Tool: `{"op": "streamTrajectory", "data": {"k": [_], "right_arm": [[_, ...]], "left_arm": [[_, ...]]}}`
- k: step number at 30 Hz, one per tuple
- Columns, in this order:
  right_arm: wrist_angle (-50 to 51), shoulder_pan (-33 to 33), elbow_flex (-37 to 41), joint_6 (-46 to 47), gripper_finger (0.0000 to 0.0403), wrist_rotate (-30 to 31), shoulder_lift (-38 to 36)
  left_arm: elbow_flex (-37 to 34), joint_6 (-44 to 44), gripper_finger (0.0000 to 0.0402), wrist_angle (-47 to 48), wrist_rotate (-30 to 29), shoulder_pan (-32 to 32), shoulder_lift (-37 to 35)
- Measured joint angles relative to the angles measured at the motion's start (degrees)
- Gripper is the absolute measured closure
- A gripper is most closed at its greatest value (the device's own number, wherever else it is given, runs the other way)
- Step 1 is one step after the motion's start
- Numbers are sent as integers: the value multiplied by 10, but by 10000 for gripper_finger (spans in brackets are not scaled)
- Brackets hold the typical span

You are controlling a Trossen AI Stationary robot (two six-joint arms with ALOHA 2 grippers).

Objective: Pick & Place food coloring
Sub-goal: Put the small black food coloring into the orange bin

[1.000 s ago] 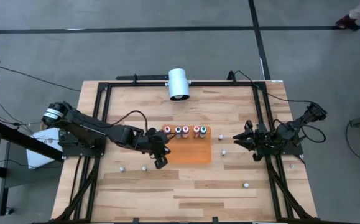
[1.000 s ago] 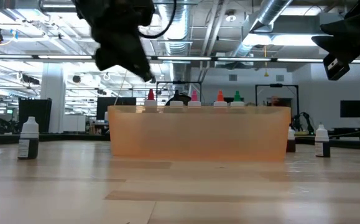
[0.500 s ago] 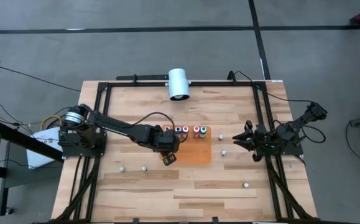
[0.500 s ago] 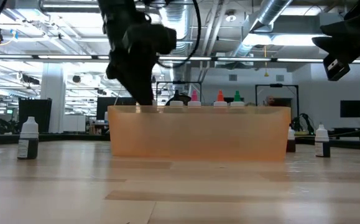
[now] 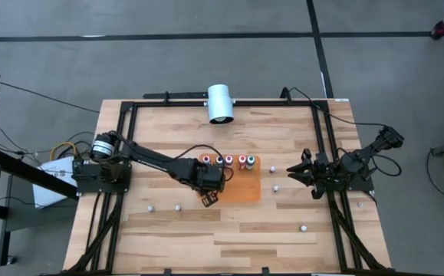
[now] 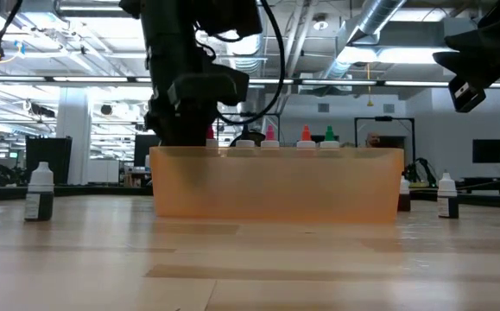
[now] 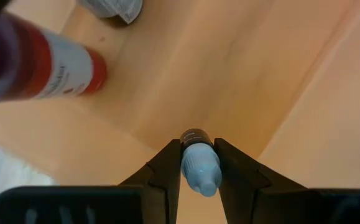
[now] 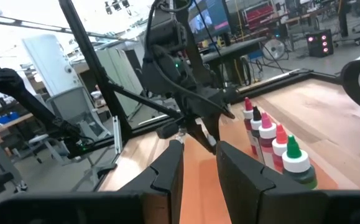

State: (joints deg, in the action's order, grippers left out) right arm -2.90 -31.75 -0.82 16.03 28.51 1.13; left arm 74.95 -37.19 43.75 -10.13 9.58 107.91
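Start at your left: the left arm reaches from its base across the wooden table (image 5: 229, 238) to the near-left corner of the orange mat (image 5: 241, 192), and the left gripper (image 5: 208, 198) hangs there with its fingers clamped on a small blue-capped bottle (image 7: 199, 169). In the left wrist view you see that bottle pinched between the two dark fingers (image 7: 167, 168), cap toward the camera, with the orange surface below it and a red-labelled bottle (image 7: 43, 65) lying across the corner of the picture. Moving right, the food coloring row (image 5: 227, 161) stands upright along the far edge of the mat; from above you can count five caps, the leftmost partly hidden by the arm. In the low view the red, pink, orange and green tips (image 6: 269, 133) poke above the mat's pale orange front face, with the left arm's dark bulk over the row's left end. Loose little bottles (image 5: 276, 187) stand on the bare wood around the mat, apart from it. A white cylinder (image 5: 220, 103) sits at the far edge of the table, behind the mat. Farthest right, the right gripper (image 5: 292, 170) waits beside its base, well apart from the mat, its fingers spread and holding nothing.
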Motion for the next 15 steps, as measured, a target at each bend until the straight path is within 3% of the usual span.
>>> {"op": "streamTrajectory", "data": {"k": [15], "right_arm": [[0, 0, 0, 0, 316, 0, 0]], "left_arm": [[0, -1, 320, 1, 9, 0, 10]]}}
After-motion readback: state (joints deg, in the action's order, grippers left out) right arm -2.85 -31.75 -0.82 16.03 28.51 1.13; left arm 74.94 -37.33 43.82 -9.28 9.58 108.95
